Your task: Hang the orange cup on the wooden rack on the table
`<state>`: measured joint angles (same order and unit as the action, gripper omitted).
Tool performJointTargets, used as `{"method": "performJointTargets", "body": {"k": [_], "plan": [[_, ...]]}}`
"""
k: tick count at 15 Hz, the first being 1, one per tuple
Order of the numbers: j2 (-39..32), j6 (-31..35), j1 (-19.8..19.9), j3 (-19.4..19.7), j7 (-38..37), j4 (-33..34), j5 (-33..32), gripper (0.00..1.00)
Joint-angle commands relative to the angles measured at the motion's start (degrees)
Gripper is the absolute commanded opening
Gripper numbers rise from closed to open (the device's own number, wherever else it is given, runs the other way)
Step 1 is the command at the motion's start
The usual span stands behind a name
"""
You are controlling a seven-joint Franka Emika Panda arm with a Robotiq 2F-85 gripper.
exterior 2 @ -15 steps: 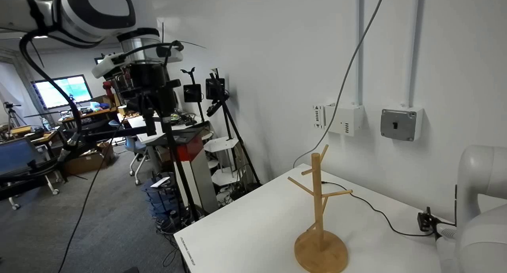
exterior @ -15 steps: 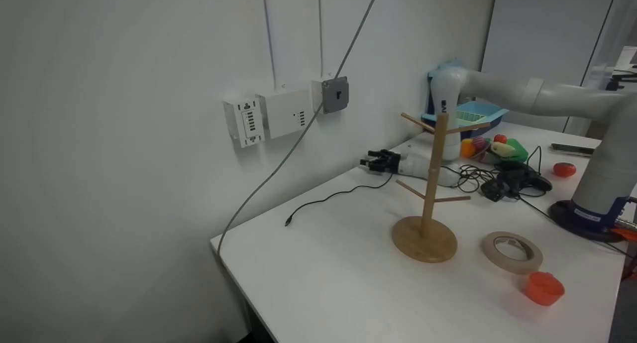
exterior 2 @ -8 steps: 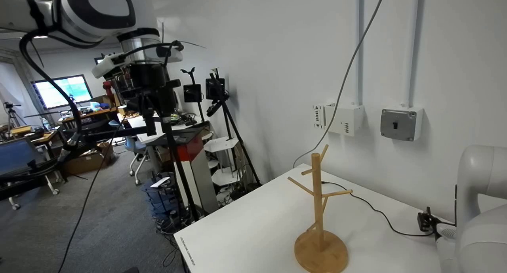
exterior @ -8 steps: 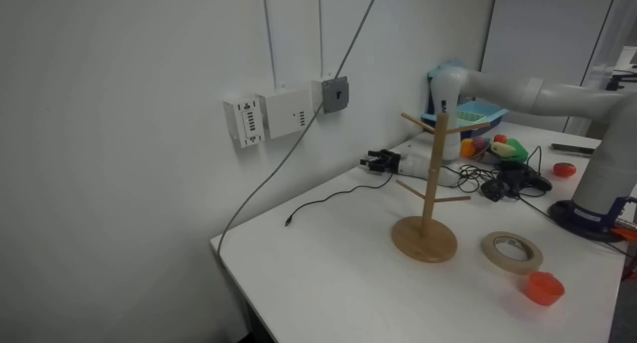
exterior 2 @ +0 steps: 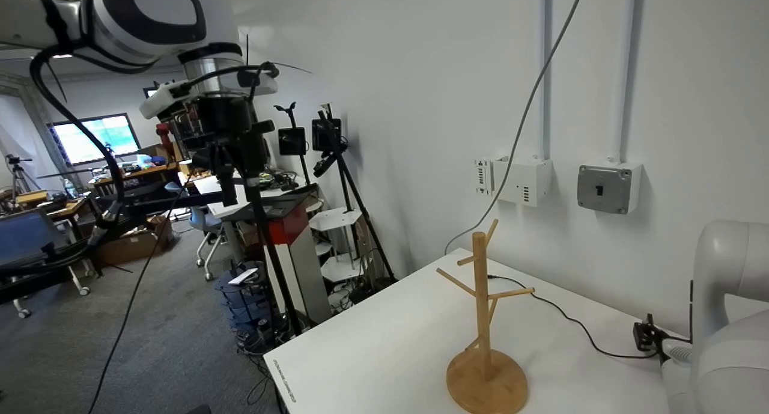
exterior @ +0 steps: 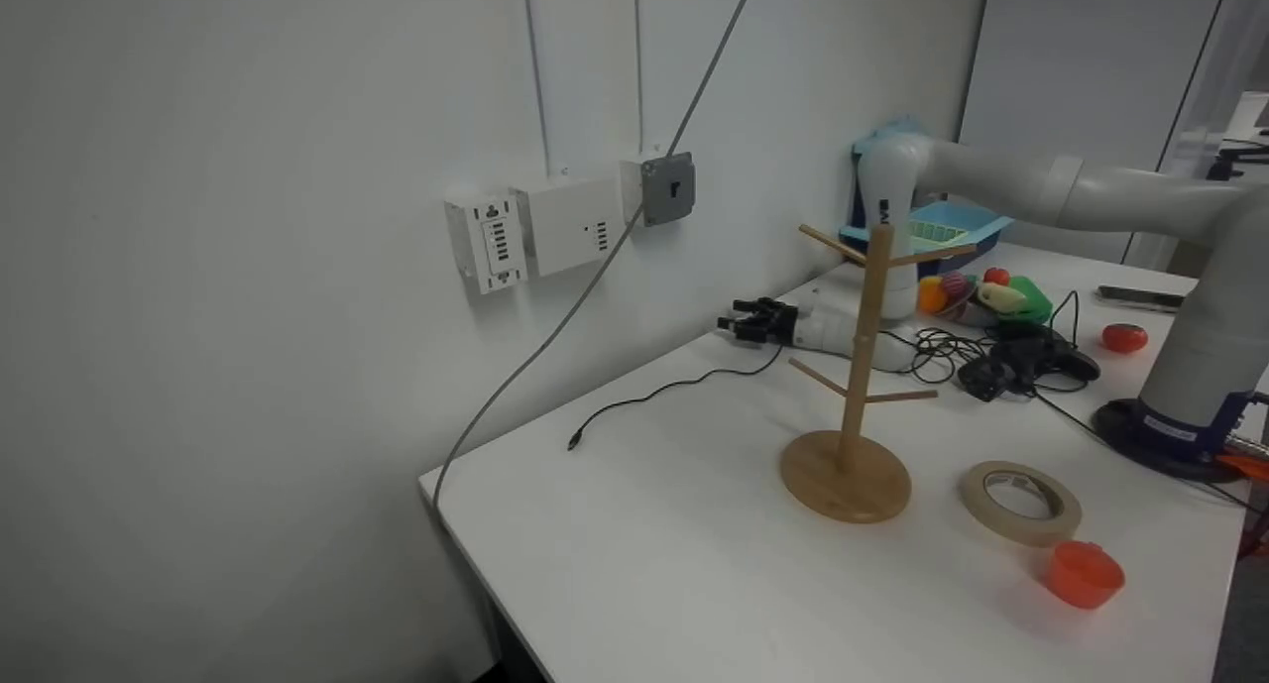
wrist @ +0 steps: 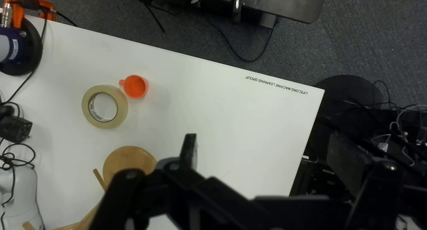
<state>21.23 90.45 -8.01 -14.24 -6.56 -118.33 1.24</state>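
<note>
Small, round orange-red plastic cup (wrist: 135, 86) on the flat white table (wrist: 227, 116), below the black two-finger gripper (wrist: 268, 155) and off to one side. Fingers (wrist: 189, 151) wide apart, nothing between. Looks like the start: next, must move over, go down and pinch the cup, leaving its handle (wrist: 121, 82) free for a peg (exterior: 932, 256) on the tall light-wood rack (exterior: 861, 371), also below. Cup's inside too small to judge. Far from the gripper, blue plastic bin (exterior: 977, 219) with pale green thing (exterior: 935, 232) inside.
</note>
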Motion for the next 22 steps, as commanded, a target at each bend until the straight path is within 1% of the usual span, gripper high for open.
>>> {"method": "performJointTargets", "body": {"k": [1,7,14,19,22], "plan": [[0.41,1.33,-0.45,0.9,-0.77,-1.3,-0.32,1.0],[2.71,4.0,-0.2,2.5,0.0,-6.2,-0.03,1.0],[6.8,11.58,0.64,5.37,0.46,-15.51,0.25,1.0],[8.9,17.04,2.18,7.52,0.06,-21.55,-0.47,1.0],[9.55,18.66,3.85,9.21,0.4,-23.66,-1.15,1.0]]}}
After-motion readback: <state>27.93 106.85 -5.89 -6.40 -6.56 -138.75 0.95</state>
